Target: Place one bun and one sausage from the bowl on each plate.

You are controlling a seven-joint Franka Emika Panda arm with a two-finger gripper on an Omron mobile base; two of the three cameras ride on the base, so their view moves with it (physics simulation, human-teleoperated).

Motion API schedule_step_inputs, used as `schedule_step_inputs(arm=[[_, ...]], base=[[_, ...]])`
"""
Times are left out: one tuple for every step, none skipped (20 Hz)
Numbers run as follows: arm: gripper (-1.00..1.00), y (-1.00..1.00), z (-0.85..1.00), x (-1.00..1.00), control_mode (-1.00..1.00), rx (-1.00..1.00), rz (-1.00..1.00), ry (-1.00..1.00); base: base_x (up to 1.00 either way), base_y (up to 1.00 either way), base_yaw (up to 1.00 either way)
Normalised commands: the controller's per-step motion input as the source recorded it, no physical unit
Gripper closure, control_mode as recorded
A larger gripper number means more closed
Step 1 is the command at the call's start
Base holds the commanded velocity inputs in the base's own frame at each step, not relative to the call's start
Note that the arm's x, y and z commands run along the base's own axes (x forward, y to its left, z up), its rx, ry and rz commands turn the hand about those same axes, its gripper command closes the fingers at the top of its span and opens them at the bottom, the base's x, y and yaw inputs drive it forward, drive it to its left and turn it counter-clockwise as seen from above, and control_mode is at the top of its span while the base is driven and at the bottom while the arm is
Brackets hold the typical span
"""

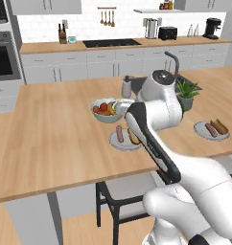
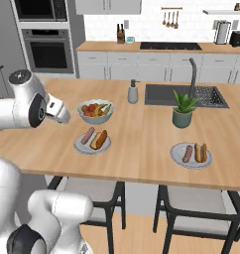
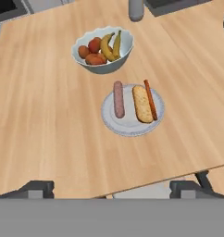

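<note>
The pincer [image 3: 112, 187] stood wide apart and empty, its two dark fingertips [image 3: 37, 189] showing at the bottom of the hand view, raised above the near edge of the wooden surface [image 2: 142, 144]. Below and just beyond it lay the left plate [image 3: 132, 110], pale and round, carrying a pinkish sausage [image 3: 118, 99] on its left half and a tan bun [image 3: 142, 103] on its right, the two lying side by side but slightly apart. A thin reddish strip ran along the bun's right edge; what it was could not be told.

Just beyond that plate sat a pale fruit bowl [image 3: 103, 51] holding bananas and round orange-red fruit. A grey soap dispenser [image 2: 133, 93] stood farther back, beside the sink [image 2: 184, 95].

In the right base view, the right plate [image 2: 191, 155] lay well apart from the left one, near the front edge of the surface, holding its own sausage [image 2: 187, 154] and bun [image 2: 201, 152] side by side. A small potted plant [image 2: 183, 110] stood just beyond it. Dark-framed chairs [image 2: 196, 203] were tucked under the near edge.
</note>
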Motion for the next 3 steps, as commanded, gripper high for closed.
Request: schedule_step_inputs(arm=[[-1.00,0.75,0.59,-1.00,-1.00,-0.33,-0.05,0.02],[-1.00,0.81,0.58,-1.00,-1.00,-0.37,-0.04,0.02],[-1.00,0.84,0.59,-1.00,-1.00,-0.38,-0.03,0.02]], base=[[0.00,0.00,0.00],[0.00,0.00,0.00],[0.00,0.00,0.00]])
